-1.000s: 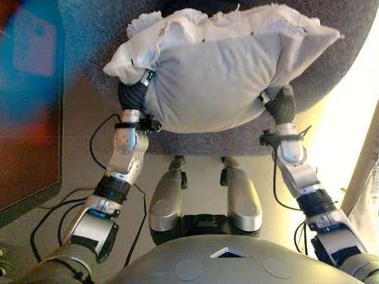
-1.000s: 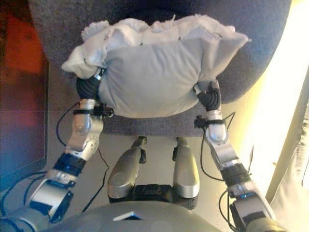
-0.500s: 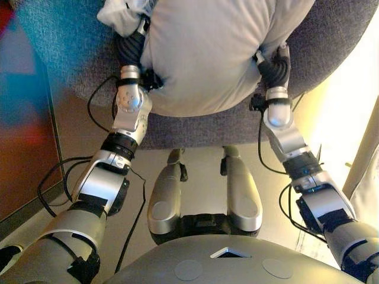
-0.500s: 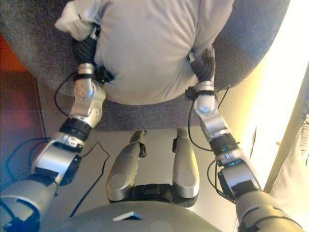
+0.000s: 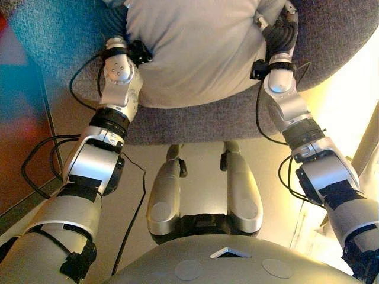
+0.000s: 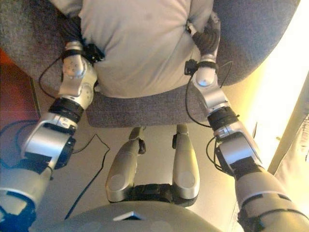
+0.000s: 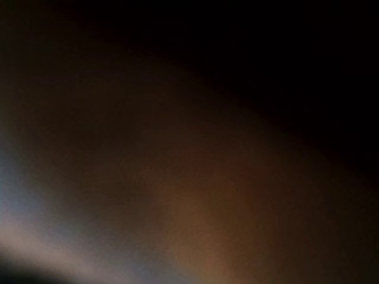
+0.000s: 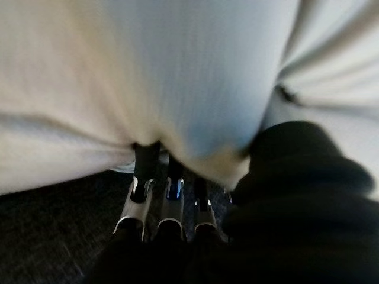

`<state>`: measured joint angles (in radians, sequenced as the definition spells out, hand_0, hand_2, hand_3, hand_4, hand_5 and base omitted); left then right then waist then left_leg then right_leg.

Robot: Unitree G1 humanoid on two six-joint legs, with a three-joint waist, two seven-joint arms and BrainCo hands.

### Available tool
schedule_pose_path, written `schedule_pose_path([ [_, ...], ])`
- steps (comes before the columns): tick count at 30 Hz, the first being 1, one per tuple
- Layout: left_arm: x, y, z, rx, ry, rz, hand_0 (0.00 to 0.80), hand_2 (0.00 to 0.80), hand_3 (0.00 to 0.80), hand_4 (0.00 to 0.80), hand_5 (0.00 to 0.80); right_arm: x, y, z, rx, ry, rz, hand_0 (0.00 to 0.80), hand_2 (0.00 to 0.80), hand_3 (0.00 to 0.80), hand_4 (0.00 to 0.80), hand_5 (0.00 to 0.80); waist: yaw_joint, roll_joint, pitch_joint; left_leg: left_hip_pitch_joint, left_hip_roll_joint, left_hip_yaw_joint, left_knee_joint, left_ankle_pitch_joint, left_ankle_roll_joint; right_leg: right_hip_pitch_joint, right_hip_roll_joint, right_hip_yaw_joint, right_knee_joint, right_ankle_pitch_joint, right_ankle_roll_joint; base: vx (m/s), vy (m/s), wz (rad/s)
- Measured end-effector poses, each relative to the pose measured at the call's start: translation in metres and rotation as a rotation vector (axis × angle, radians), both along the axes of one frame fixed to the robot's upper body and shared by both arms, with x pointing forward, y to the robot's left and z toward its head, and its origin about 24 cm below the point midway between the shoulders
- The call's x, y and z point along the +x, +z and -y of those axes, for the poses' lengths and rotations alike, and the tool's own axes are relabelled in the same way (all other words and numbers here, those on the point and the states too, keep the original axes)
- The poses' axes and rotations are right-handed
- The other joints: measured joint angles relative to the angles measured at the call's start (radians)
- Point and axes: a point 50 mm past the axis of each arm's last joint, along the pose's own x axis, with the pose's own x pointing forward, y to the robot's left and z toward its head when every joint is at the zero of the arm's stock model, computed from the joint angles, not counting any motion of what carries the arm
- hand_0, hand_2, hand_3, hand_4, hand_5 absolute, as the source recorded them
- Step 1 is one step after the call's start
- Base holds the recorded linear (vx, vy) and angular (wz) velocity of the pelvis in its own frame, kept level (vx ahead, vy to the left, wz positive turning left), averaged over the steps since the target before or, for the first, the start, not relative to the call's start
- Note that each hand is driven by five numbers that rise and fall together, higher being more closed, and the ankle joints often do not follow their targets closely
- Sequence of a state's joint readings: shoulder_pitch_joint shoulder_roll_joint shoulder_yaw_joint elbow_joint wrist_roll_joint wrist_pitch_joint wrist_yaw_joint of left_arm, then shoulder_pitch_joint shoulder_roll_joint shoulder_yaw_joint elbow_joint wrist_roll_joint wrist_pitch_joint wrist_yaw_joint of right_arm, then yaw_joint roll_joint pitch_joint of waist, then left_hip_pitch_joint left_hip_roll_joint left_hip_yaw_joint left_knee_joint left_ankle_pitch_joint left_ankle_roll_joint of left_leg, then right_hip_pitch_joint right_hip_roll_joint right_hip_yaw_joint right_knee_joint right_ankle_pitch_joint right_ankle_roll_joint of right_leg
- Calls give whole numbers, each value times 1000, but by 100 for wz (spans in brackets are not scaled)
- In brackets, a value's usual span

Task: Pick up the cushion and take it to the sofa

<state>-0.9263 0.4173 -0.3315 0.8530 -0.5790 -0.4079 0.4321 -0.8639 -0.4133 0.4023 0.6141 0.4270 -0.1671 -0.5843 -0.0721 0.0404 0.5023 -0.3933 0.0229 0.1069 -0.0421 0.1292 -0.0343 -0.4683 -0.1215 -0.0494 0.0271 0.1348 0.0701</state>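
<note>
The light grey cushion lies over the seat of the dark grey sofa, and its far part is cut off by the view's edge. I cannot tell whether it rests on the seat. My left hand is at the cushion's left side; only its dark cover shows, and the left wrist view is dark. My right hand is at the cushion's right side. In the right wrist view its fingers run straight under the cushion, just above the sofa fabric.
A dark screen with a red-brown sheen stands at the left of the sofa. A pale curtain in bright light hangs at the right. The sofa's front edge is right before me.
Both arms have stretched forward, and the cushion between them has gone farther in over the sofa seat.
</note>
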Motion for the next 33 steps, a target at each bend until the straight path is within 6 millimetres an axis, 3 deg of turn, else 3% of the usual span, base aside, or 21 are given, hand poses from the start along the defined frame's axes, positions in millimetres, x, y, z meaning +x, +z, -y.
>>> schedule_pose_path([
  [9,-9,-23,-45,-142,140,-80,0,0,0,0,0,0,9,22,46,-58,21,0,0,0,0,0,8,7,0,-7,-6,0,-1,6,2,-10,-7,0,6,0,1,-15,35,1],
  [12,-12,-35,-50,-158,153,-120,0,0,0,0,0,-1,6,43,64,-121,6,0,0,0,0,0,8,16,3,-1,-6,-1,-1,7,2,-2,-7,-2,6,0,1,0,0,0],
  [15,-13,-45,-50,-219,156,-177,0,0,0,0,0,-4,1,46,64,-115,-1,0,0,0,0,0,7,35,13,30,-5,-1,-1,8,2,30,-7,-5,5,0,1,0,0,0],
  [22,-32,-104,-55,-357,200,-371,0,0,0,0,0,-18,-21,64,74,-152,-27,0,0,0,0,0,5,60,14,128,-2,-5,-8,7,2,132,-7,-28,-5,-1,1,33,6,2],
  [25,-62,-145,-82,-478,334,-476,0,0,0,0,0,-33,-24,82,44,-193,1,0,0,0,0,0,7,65,11,162,5,-12,-14,3,-4,176,-6,-53,-24,-2,2,77,11,5],
  [28,-123,-199,-128,-605,610,-629,0,0,0,0,0,-57,-31,117,27,-298,22,0,0,0,0,0,7,71,8,188,9,-25,-23,0,-9,212,-4,-69,-36,-3,-2,125,20,15],
  [31,-186,-241,-146,-600,743,-787,0,0,0,0,0,-85,-50,155,19,-433,-27,0,0,0,0,0,18,70,0,235,5,-25,-40,3,-5,274,-6,-80,-73,5,-4,128,26,15],
  [33,-215,-257,-148,-604,789,-854,0,0,0,0,0,-105,-66,175,41,-504,-74,0,0,0,0,0,32,70,-11,259,4,-25,-44,-1,-8,312,-6,-89,-94,6,-1,172,39,10],
])
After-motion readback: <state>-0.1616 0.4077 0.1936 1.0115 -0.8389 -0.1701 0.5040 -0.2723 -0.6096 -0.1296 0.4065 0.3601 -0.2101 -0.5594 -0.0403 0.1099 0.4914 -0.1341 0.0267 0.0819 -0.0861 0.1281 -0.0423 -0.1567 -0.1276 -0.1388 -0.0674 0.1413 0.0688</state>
